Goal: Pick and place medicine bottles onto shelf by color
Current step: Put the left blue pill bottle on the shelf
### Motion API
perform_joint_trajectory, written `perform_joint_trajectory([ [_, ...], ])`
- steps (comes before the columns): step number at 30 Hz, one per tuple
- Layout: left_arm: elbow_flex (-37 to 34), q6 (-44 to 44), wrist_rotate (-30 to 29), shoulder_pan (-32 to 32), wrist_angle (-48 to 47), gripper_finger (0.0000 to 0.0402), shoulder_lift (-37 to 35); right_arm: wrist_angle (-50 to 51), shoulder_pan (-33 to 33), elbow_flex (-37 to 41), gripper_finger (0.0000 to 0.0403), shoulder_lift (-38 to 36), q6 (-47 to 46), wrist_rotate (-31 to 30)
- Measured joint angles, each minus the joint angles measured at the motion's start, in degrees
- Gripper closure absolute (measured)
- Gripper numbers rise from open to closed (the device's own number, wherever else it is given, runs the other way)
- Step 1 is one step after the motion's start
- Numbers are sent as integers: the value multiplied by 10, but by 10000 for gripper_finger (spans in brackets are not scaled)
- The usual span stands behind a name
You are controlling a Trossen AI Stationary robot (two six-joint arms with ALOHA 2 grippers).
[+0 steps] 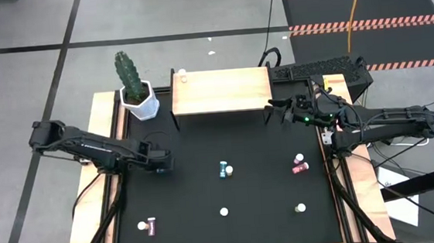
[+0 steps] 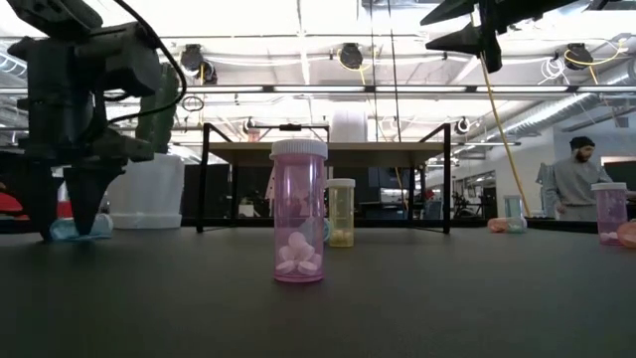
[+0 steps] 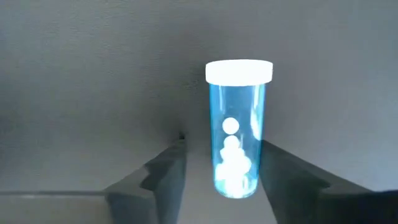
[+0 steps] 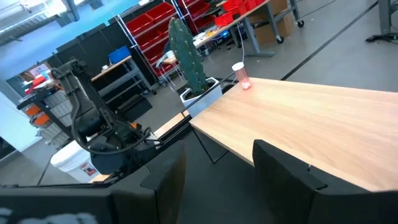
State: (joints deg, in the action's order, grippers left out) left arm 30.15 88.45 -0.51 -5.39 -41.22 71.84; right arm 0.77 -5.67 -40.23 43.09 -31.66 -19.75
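Observation:
A blue medicine bottle [image 3: 236, 124] with a white cap lies on its side on the black table top. My left gripper [image 3: 222, 144] points straight down over it, open, with one finger on each side of the bottle's bottom end; in the low view it stands low at the table's left [image 2: 75, 221]. My right gripper [image 1: 275, 109] hangs open and level above the right end of the wooden shelf [image 1: 221, 90], nothing between its fingers. One pink bottle [image 4: 241, 76] stands upright on the shelf's far left corner. My left gripper stands astride the blue bottle's lower body. One finger [image 3: 283, 177] lies right against the bottle's side [image 3: 258, 168], and I cannot tell whether it touches. The other finger is clearly apart from the bottle. The bottle rests on the table.
More bottles are scattered on the table: a blue one [image 1: 225, 169] lying mid-table, a pink one [image 1: 299, 164] to the right, two upright ones [image 1: 224, 211] [image 1: 300, 207] nearer the front, and one lying at the front left [image 1: 148, 226]. A cactus pot [image 1: 137, 97] stands left of the shelf.

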Motion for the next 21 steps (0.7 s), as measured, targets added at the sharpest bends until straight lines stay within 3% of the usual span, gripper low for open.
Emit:
perform_joint_trajectory([
  [9,0,-8,-1,0,13,281,16,0,0,0,220,0,-2,0],
  [21,0,-8,2,0,10,292,16,3,7,0,220,0,-2,3],
])
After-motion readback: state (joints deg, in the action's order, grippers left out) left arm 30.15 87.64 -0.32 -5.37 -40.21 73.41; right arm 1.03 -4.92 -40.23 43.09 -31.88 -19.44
